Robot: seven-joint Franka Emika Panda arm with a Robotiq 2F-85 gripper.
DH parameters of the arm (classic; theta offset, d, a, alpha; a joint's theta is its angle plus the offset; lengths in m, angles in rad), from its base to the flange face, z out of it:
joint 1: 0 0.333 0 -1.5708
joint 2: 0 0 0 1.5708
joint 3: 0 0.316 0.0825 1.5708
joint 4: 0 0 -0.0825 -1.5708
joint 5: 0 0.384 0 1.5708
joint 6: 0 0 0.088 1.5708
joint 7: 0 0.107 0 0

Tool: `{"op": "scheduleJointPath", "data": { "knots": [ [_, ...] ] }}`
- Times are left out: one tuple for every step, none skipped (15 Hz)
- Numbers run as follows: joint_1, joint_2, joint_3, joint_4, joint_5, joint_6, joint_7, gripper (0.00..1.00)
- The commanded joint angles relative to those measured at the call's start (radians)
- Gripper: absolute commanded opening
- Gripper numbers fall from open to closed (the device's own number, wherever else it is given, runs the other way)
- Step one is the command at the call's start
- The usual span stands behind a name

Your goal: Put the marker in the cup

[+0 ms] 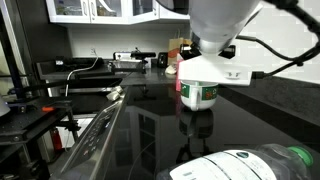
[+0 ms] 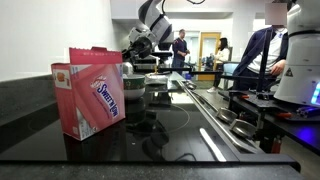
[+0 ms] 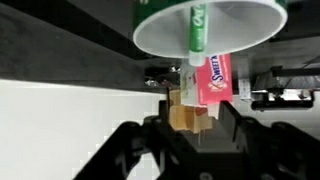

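In the wrist view the white cup [image 3: 160,35] with its green band fills the top of the picture, seen into its mouth. The green marker [image 3: 197,25] lies inside it, with its pale end leaning over the near rim. My gripper [image 3: 195,125] is open and empty, its two dark fingers spread apart and clear of the cup. In an exterior view the cup [image 1: 197,93] stands upright on the black counter directly under my white wrist [image 1: 215,45]. The marker is hidden there.
A pink Sweet'N Low box [image 2: 92,95] stands on the black counter [image 2: 150,140] near the cup; it also shows in the wrist view [image 3: 215,82]. A clear bottle with a green cap [image 1: 255,165] lies in the foreground. People stand in the background [image 2: 181,48].
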Motion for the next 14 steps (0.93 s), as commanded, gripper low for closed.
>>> {"op": "scheduleJointPath", "data": {
  "knots": [
    [0.076,-0.066,-0.044,-0.048,-0.062,0.165,0.103,0.91],
    [0.092,-0.089,-0.046,-0.067,-0.088,0.214,0.14,0.99],
    [0.11,-0.114,-0.047,-0.087,-0.116,0.264,0.181,1.0],
    [0.129,-0.138,-0.047,-0.105,-0.152,0.312,0.228,1.0],
    [0.147,-0.164,-0.044,-0.126,-0.187,0.36,0.28,1.0],
    [0.165,-0.188,-0.039,-0.145,-0.229,0.405,0.343,1.0],
    [0.182,-0.21,-0.035,-0.164,-0.277,0.444,0.414,1.0],
    [0.2,-0.233,-0.03,-0.184,-0.332,0.483,0.49,1.0],
    [0.215,-0.253,-0.026,-0.202,-0.392,0.511,0.573,1.0],
    [0.228,-0.27,-0.02,-0.22,-0.452,0.537,0.661,1.0],
    [0.238,-0.284,-0.016,-0.236,-0.52,0.556,0.751,1.0],
    [0.245,-0.298,-0.011,-0.25,-0.59,0.572,0.844,1.0],
    [0.25,-0.31,-0.007,-0.261,-0.668,0.58,0.941,1.0],
    [0.252,-0.32,-0.004,-0.269,-0.749,0.574,1.042,1.0]
  ]
}}
